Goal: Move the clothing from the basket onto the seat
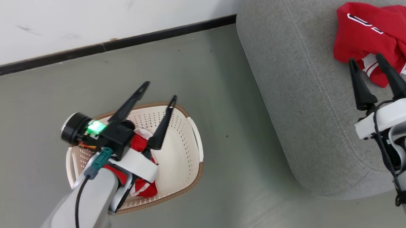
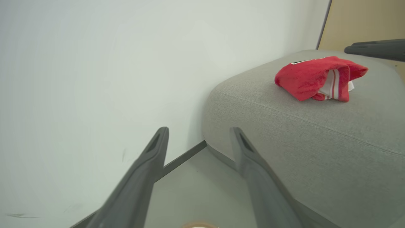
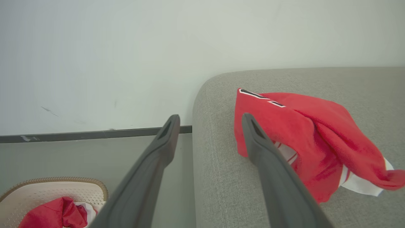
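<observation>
1. Left end effector [image 1: 160, 90] hung spread and empty over the laundry basket [image 1: 183, 153], its fingers pointing toward the white wall [image 1: 91, 15] rather than down into the basket.
2. The step in hand looked like drawing back after letting the crumpled red garment [image 1: 145, 189] fall into the basket. Doing it well would mean keeping the fingers open so that no fold comes away with them. The fingertips should stay off the perforated side, and the hand should clear the brown rim before it swings across.
3. The right end effector [image 1: 365, 59] was likewise released and held nothing. It hovered at the near edge of the red jersey [image 1: 374, 29]; contact could not be told.
4. The basket stood on the floor [image 1: 239, 128] and held that one garment, partly hidden under the left arm. Anything beneath it could not be seen.
5. The jersey lay bunched on the grey sofa [image 1: 292, 83], well apart from the basket.
</observation>
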